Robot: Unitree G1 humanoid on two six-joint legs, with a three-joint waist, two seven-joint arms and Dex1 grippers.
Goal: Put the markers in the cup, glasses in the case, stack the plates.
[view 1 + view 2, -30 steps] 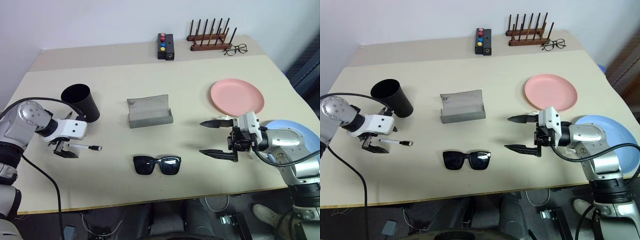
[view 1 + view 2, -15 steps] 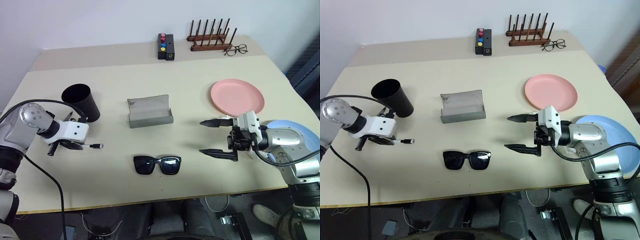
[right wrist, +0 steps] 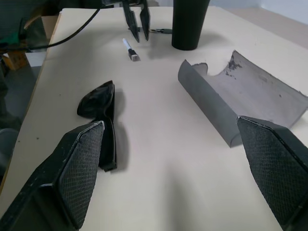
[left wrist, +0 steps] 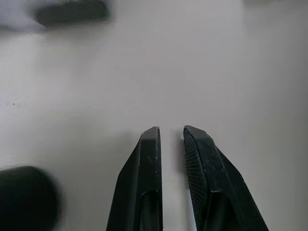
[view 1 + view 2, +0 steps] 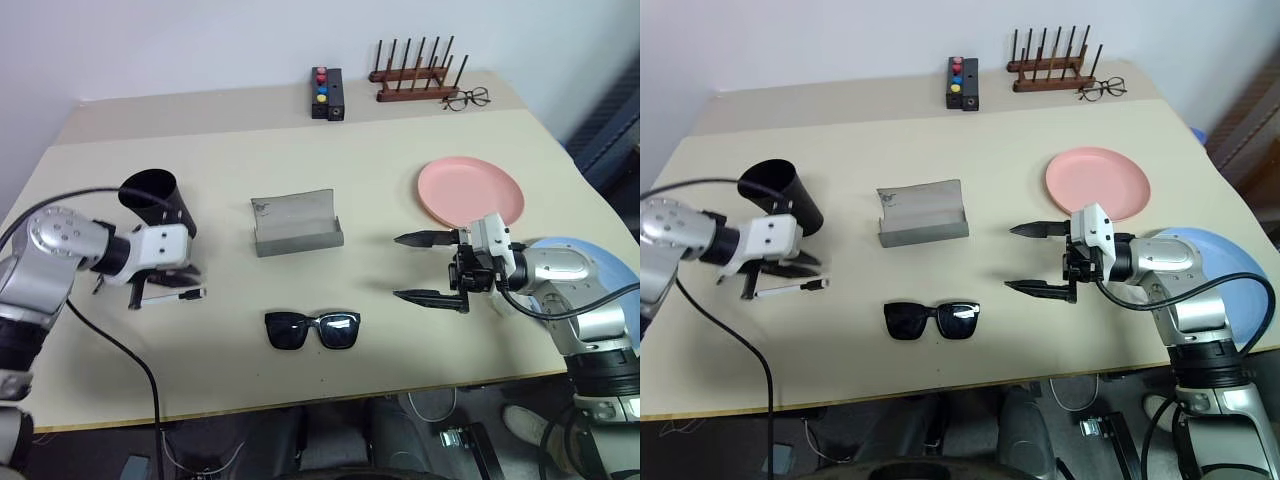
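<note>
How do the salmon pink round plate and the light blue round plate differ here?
The salmon pink round plate lies farther back, fully visible; the light blue round plate sits nearer the front edge, partly hidden behind the right arm. Both are round, shallow and unstacked.

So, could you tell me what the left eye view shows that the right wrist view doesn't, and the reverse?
The left eye view adds the pink plate, blue plate, wooden rack, spectacles and button box. The right wrist view adds the right tool seen from inside, with its meshed pads. Shared: sunglasses, grey case, black cup, white marker, left tool.
</note>
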